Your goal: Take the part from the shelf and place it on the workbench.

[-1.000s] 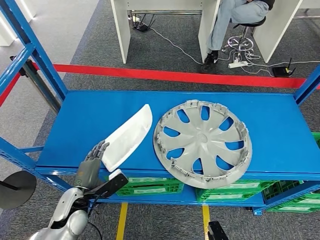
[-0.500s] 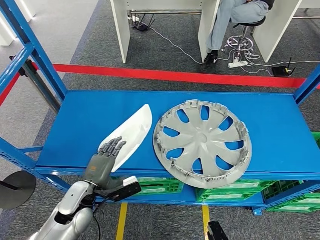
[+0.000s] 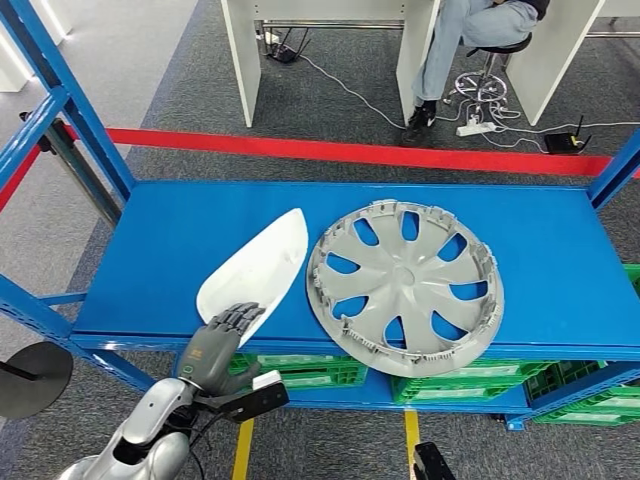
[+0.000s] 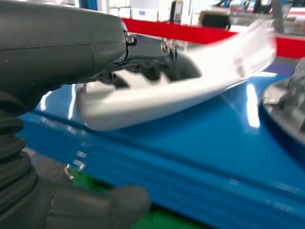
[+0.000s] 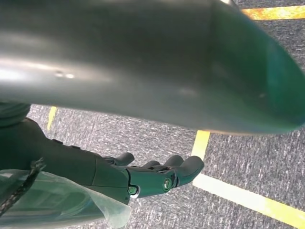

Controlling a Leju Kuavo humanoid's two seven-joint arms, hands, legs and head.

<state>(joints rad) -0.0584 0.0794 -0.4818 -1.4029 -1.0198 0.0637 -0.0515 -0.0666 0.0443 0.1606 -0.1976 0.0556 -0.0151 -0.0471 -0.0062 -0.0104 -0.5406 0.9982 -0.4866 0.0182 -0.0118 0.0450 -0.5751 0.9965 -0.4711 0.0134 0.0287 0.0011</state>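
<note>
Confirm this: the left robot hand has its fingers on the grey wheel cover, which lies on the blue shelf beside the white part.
Not quite. The left robot hand has its fingers on the white part, not the grey wheel cover. The head view shows it. The wheel cover does lie on the blue shelf beside the white part, untouched.

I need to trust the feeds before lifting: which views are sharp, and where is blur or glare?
Head view: sharp throughout. Left wrist view: white part smeared at its far end, glare streaks on the blue shelf. Right wrist view: blurred arm close up, right robot hand sharp.
</note>
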